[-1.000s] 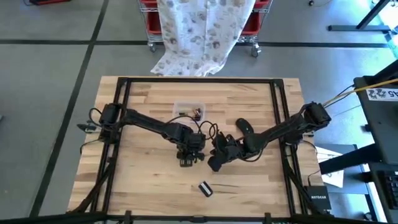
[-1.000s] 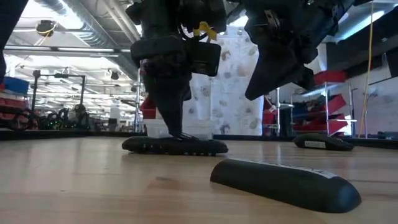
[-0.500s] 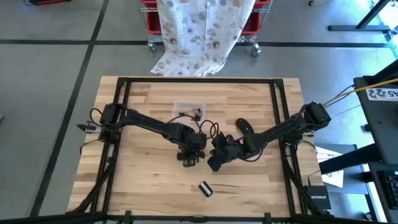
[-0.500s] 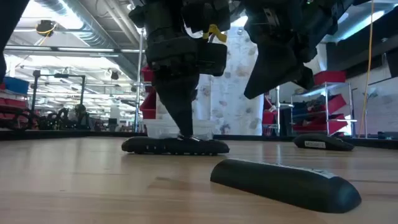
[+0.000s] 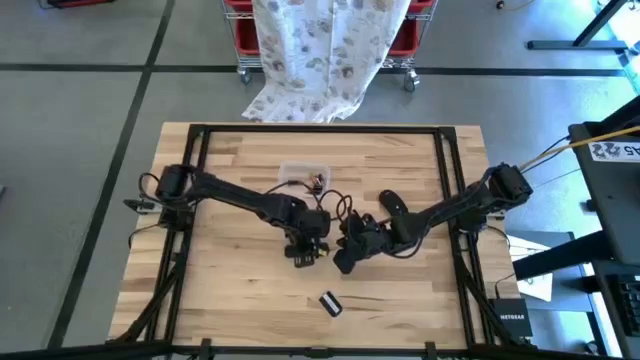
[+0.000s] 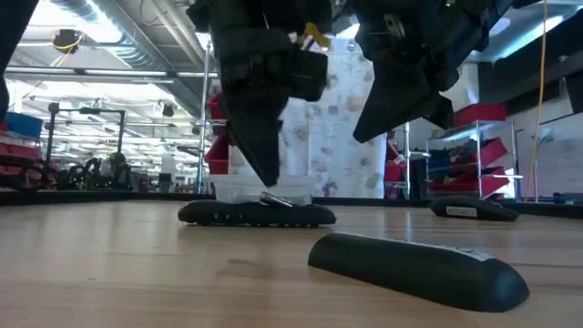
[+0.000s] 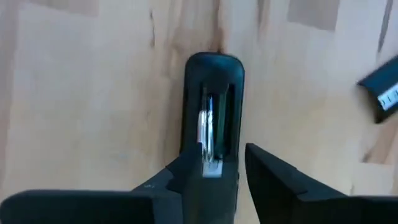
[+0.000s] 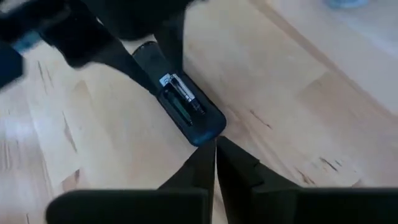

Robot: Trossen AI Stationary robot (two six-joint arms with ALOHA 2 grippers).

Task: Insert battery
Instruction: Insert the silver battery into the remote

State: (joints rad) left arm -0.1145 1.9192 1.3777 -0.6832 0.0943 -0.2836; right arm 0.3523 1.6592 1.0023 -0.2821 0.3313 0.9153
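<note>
Remote lying flat on the table near its middle, back side up, compartment exposed, battery lengthwise inside but tilted, one end still sticking up. Left gripper positioned directly over the remote's near end, fingers spread either side of the battery, not clamped on it. Right gripper hovering just beside the remote's far end, fingers pressed together, nothing held. Loose battery cover noted nearer the table's front edge. Second dark remote lying beside the right arm
</note>
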